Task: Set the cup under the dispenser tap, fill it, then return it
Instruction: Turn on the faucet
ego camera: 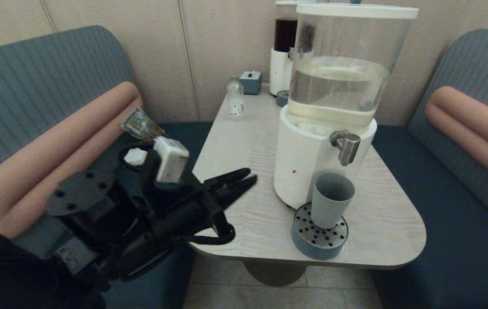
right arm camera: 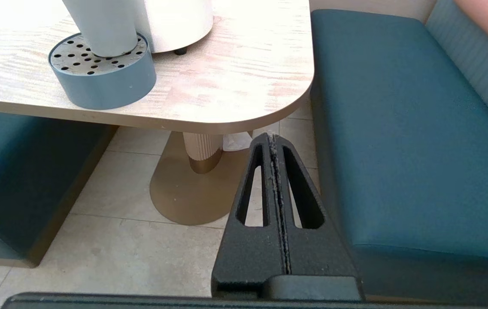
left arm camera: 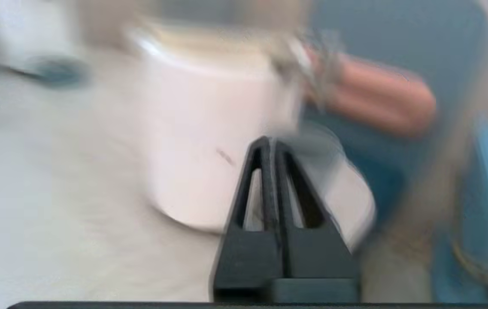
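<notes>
The grey-blue cup (ego camera: 331, 197) stands upright on the round blue-grey tray (ego camera: 319, 246), directly below the steel dispenser tap (ego camera: 347, 146) of the big clear-tank dispenser (ego camera: 338, 81). My left gripper (ego camera: 251, 177) hovers over the table's left part, shut and empty, pointing at the dispenser's white base (left arm camera: 205, 141) and well left of the cup. In the right wrist view my right gripper (right arm camera: 273, 136) is shut and empty, low beside the table's near right corner, and the cup's lower part (right arm camera: 102, 25) shows standing on the tray (right arm camera: 106, 88).
A small clear bottle (ego camera: 235, 101), a small blue-grey box (ego camera: 250, 81) and the slimmer dark-tank dispenser (ego camera: 284, 47) stand at the table's far end. Teal benches flank the table (ego camera: 381, 223). Below it stands its pedestal foot (right arm camera: 183, 189).
</notes>
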